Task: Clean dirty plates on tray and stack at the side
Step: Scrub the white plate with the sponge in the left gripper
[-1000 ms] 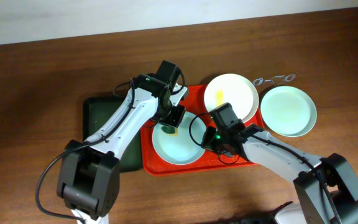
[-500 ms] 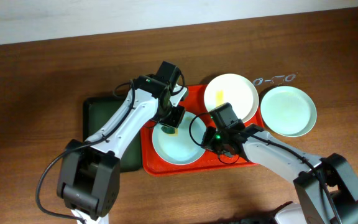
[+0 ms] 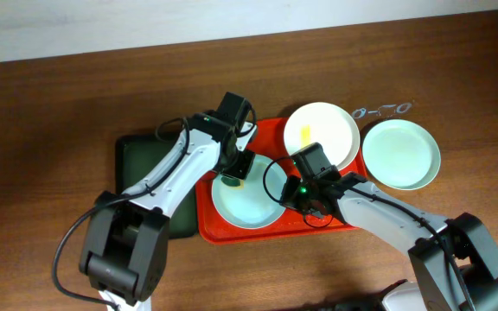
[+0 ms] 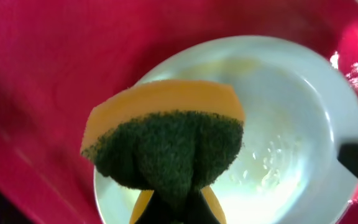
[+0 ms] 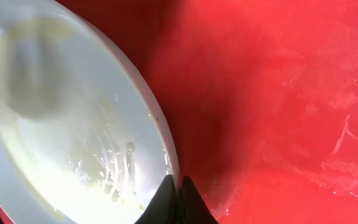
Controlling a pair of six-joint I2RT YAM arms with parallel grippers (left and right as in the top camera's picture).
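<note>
A pale mint plate lies on the front left of the red tray. My left gripper is shut on a yellow and dark green sponge and holds it over the plate's far-left part. My right gripper is shut on the plate's right rim, one finger on each side. A cream-white plate with a yellow smear lies at the tray's back right. A second mint plate lies on the table right of the tray.
A dark green tray lies left of the red tray, under my left arm. Small glass-like objects lie on the table behind the right mint plate. The tray floor right of the gripped plate is wet.
My left gripper with the sponge has lowered slightly toward the plate. The right gripper and the plates have not moved.
</note>
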